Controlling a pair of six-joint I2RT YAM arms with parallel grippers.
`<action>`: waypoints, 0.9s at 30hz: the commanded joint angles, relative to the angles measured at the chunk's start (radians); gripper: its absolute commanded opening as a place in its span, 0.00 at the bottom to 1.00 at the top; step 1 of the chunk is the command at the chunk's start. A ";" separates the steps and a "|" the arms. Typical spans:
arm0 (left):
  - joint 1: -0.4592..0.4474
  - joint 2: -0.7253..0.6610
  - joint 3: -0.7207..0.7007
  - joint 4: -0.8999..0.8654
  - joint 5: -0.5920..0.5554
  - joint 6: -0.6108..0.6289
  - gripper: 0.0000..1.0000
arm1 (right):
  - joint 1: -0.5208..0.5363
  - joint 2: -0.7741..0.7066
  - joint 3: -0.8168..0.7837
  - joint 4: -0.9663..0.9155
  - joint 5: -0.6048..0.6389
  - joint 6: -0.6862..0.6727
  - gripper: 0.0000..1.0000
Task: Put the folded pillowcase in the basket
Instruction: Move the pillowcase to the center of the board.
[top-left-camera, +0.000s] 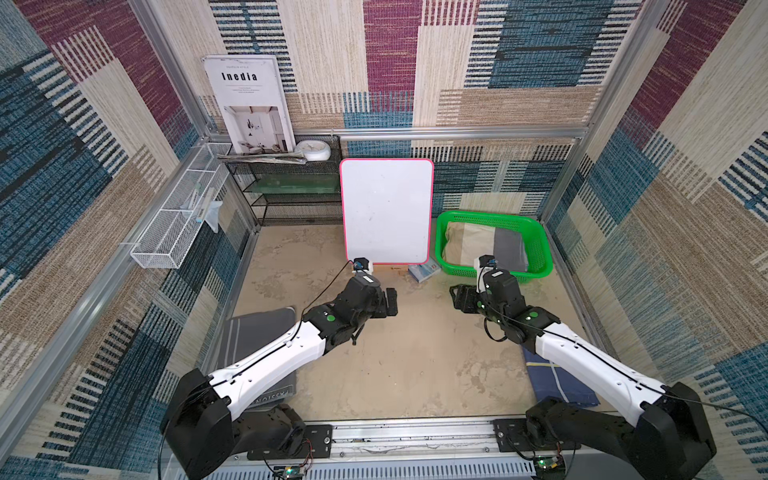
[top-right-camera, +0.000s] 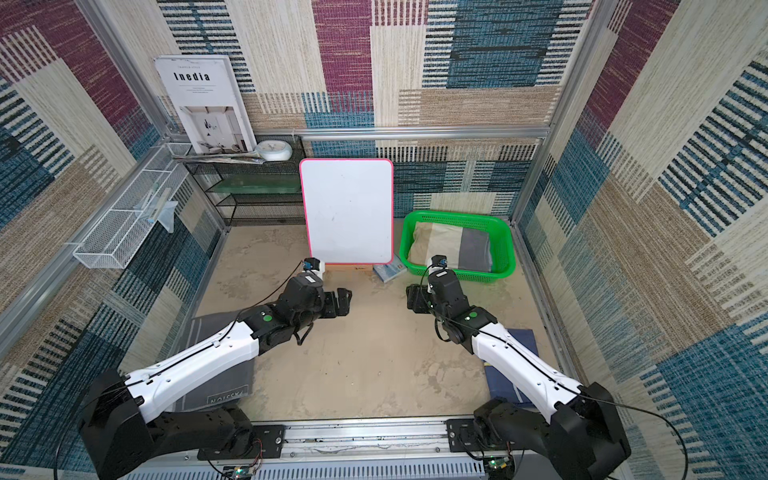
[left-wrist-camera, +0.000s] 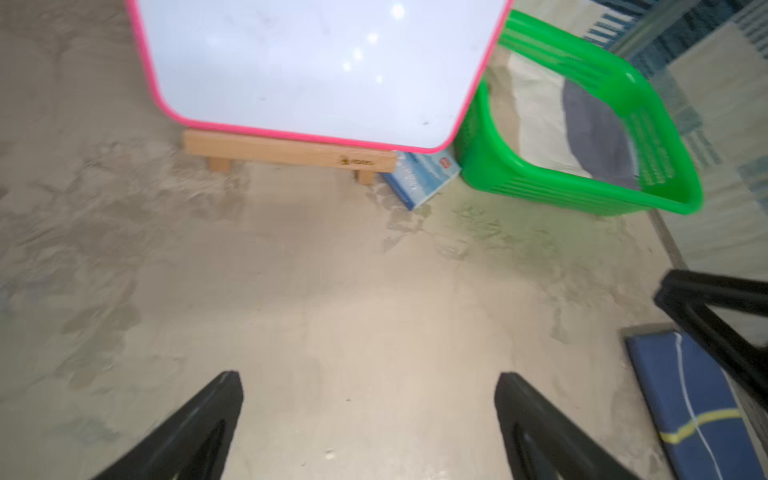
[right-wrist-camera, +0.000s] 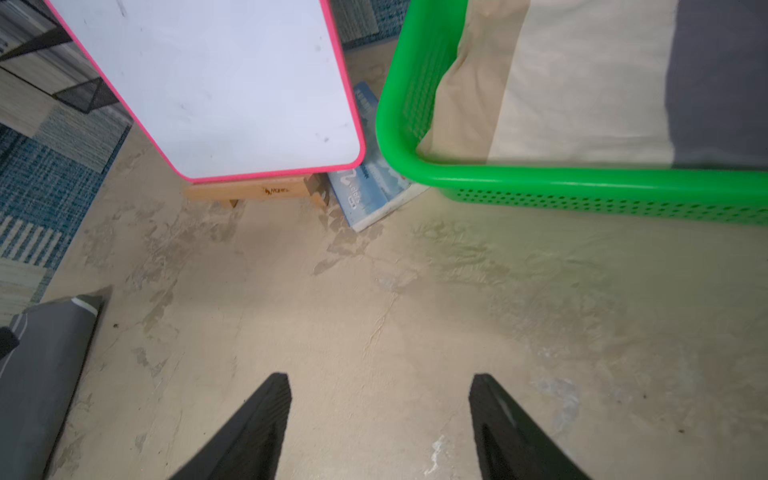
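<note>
Green perforated plastic basket (top-left-camera: 540, 249), shallow with a rolled rim, sits in the far right corner of the mottled beige tabletop (top-left-camera: 415, 353). The folded pillowcase (top-left-camera: 465, 243), cloth striped beige, cream and grey, lies flat inside it, within the rim as far as we can see. We judge the placing done, and only backing the arms away is left. The left gripper (left-wrist-camera: 369, 376) hovers over bare tabletop with its jaws spread wide and nothing between them. The right gripper (right-wrist-camera: 379, 376) hangs just short of the basket's near wall, jaws also apart and empty. Edges to mind: the pink-rimmed white board (top-left-camera: 386, 208) on its wooden stand is just beside the basket. A blue packet (right-wrist-camera: 374, 195) is wedged between that stand and the basket's near corner. The patterned side wall (top-left-camera: 623, 208) is close on the basket's far side. A dark blue folded cloth (top-left-camera: 557, 382) lies under the right arm and a grey folded cloth (top-left-camera: 257, 328) under the left. We note open room in the middle of the tabletop, between the two grippers and toward the arms' bases.
</note>
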 joint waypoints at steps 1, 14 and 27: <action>0.090 -0.061 -0.056 -0.068 -0.026 -0.094 0.99 | 0.061 0.039 0.032 -0.006 0.050 0.044 0.73; 0.651 -0.149 -0.226 -0.184 0.008 -0.182 0.99 | 0.213 0.204 0.180 -0.042 0.125 0.071 0.73; 0.823 -0.084 -0.302 -0.169 0.056 -0.252 0.99 | 0.266 0.285 0.244 -0.075 0.151 0.079 0.74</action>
